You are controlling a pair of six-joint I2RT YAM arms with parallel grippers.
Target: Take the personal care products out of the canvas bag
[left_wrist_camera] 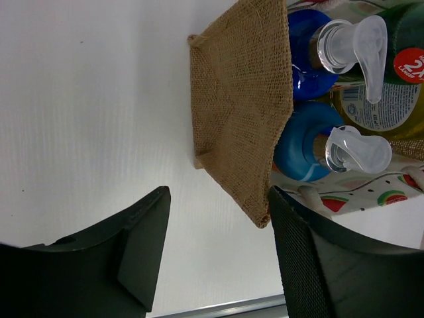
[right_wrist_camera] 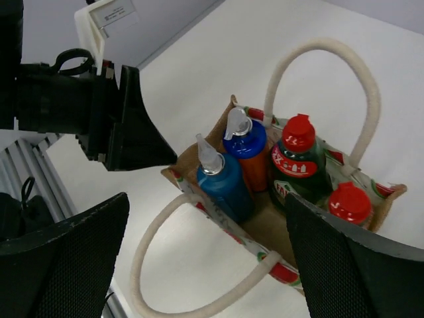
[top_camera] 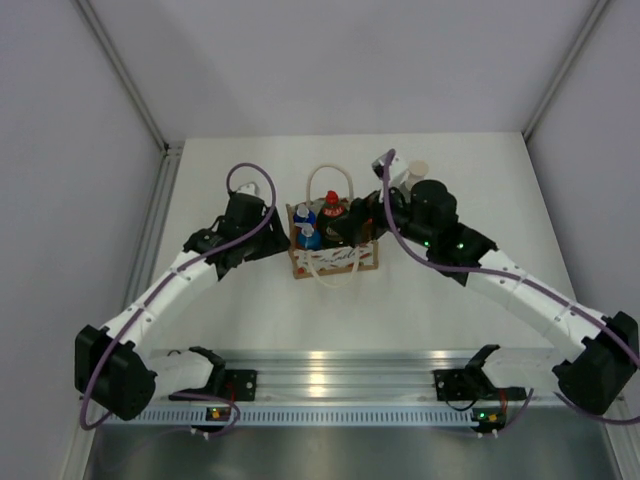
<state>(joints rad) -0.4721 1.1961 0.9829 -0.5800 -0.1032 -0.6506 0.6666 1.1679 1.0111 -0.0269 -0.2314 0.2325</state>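
The canvas bag stands upright mid-table with its rope handles splayed front and back. In the right wrist view the bag holds the blue light-capped bottle, the orange blue-capped bottle, the round green red-capped bottle and the red cap of the slim yellow bottle. My right gripper is open and empty above the bag's right side. My left gripper is open and empty, level with the bag's burlap left wall with its right finger against the near corner. A cream-topped object stands behind the right arm, mostly hidden.
An aluminium rail runs along the near table edge between the arm bases. White walls close off the table at the back and on both sides. The bag's front handle lies looped on the table.
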